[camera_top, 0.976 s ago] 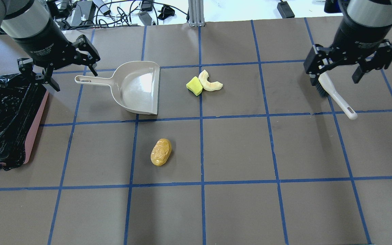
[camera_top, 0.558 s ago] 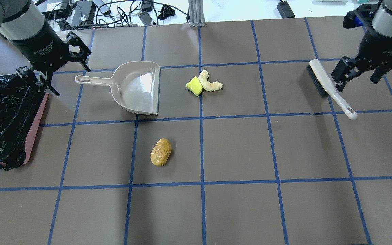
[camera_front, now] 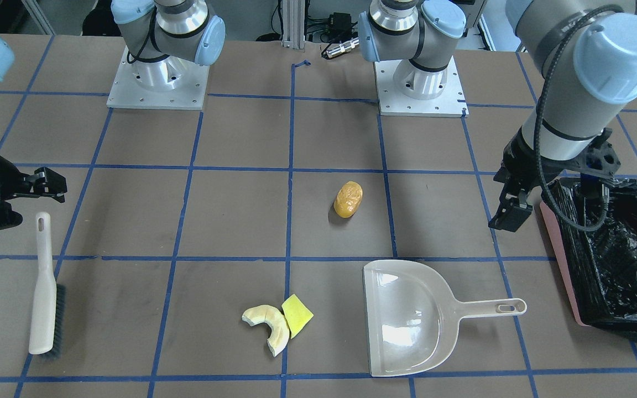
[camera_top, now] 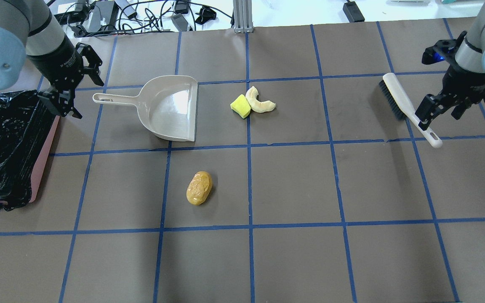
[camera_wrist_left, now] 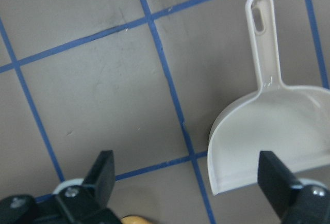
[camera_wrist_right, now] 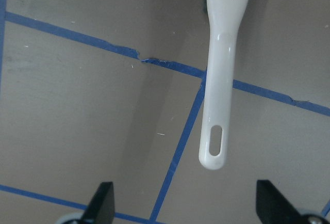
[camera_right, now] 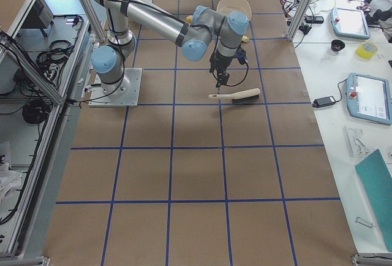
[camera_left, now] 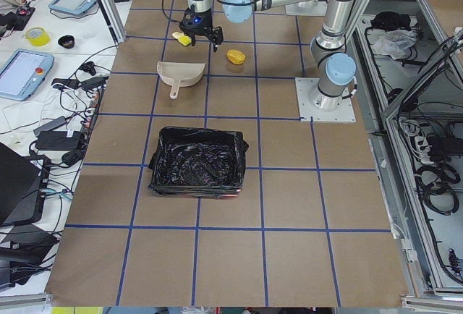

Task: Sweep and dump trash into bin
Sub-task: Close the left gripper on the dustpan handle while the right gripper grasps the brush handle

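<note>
Your left gripper [camera_wrist_left: 186, 168]: jaws wide, near dustpan [camera_top: 171, 110] | your right gripper [camera_wrist_right: 184, 192]: jaws wide, over brush handle [camera_wrist_right: 219, 95] | trash [camera_top: 199, 188] on worktop [camera_top: 293, 185]

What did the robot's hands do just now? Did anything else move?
Both open grippers dropped lower: the left gripper toward the dustpan handle's end, the right gripper sideways off the brush head toward its handle. Nothing was grabbed. Dustpan, brush, trash and bin stayed put.

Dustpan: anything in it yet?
Empty. The beige flat plastic dustpan shows only its bare, glossy inside; the golden-brown lumpy oval, cream crescent slice and yellow-green wedge lie on the table.
</note>
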Controlling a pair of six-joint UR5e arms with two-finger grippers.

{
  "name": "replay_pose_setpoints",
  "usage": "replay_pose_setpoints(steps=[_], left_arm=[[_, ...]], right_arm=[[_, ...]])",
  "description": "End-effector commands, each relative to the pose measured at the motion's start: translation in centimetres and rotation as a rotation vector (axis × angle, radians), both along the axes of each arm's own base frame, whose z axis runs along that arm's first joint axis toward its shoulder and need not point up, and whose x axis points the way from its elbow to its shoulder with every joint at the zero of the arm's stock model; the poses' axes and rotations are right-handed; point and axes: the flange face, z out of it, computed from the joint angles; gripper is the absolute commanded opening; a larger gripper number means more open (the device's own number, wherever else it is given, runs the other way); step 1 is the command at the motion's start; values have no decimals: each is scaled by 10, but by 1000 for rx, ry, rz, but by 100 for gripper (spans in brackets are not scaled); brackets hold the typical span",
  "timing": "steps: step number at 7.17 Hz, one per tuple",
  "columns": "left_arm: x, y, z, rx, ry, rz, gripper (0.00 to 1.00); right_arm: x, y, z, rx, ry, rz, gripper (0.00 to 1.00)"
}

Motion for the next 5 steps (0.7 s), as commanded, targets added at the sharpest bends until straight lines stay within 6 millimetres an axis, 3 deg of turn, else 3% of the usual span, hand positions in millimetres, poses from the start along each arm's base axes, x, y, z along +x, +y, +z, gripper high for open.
replay_pose_setpoints(steps=[1, 2, 4, 5], left_arm=[[12, -46, -47, -99, -33, 123, 100], [15, -63, -68, -143, -41, 125, 100], [17, -75, -107, -102, -40, 208, 100], [18, -78, -116, -93, -43, 225, 100]], right_arm=[[-24, 14, -50, -46, 13, 28, 94], [-30, 16, -56, -57, 2, 19, 92], [-32, 15, -65, -42, -4, 13, 85], [-32, 15, -66, -42, -4, 13, 78]])
